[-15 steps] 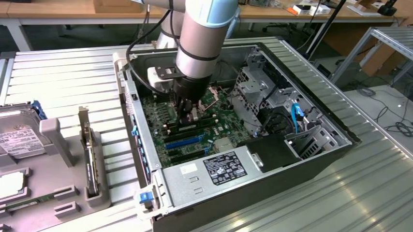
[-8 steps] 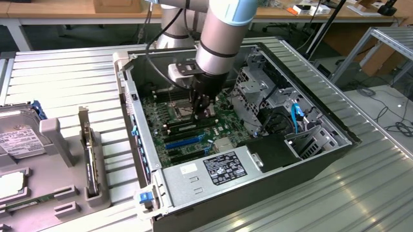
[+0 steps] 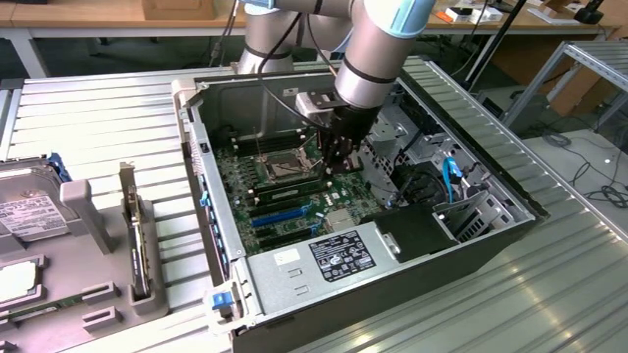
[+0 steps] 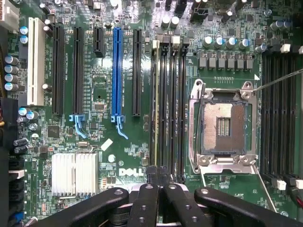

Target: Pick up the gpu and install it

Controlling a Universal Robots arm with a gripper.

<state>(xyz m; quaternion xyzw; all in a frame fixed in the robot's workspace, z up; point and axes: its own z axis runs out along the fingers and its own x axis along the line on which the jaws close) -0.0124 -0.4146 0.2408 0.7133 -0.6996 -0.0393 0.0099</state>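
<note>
The gpu [image 3: 284, 190] is a dark card standing in the grey holder left of the open computer case [image 3: 220, 220]. In the wrist view a memory stick shows edge-on along the slot nearest the PCI slots. My gripper [image 3: 340, 168] hangs low over the motherboard at one end of that slot. In the wrist view my gripper [image 4: 158, 176] is shut, its black fingers [image 4: 147, 201] pressed together right over the stick's end. I cannot tell whether they touch it.
A blue PCI slot [image 4: 117, 71] and black ones lie beside the memory slots, with a silver heatsink [image 4: 74, 173] near them. Drive cages and a blue cable [image 3: 451, 176] crowd the case's right. A grey holder [image 3: 98, 250] left of the case holds the gpu.
</note>
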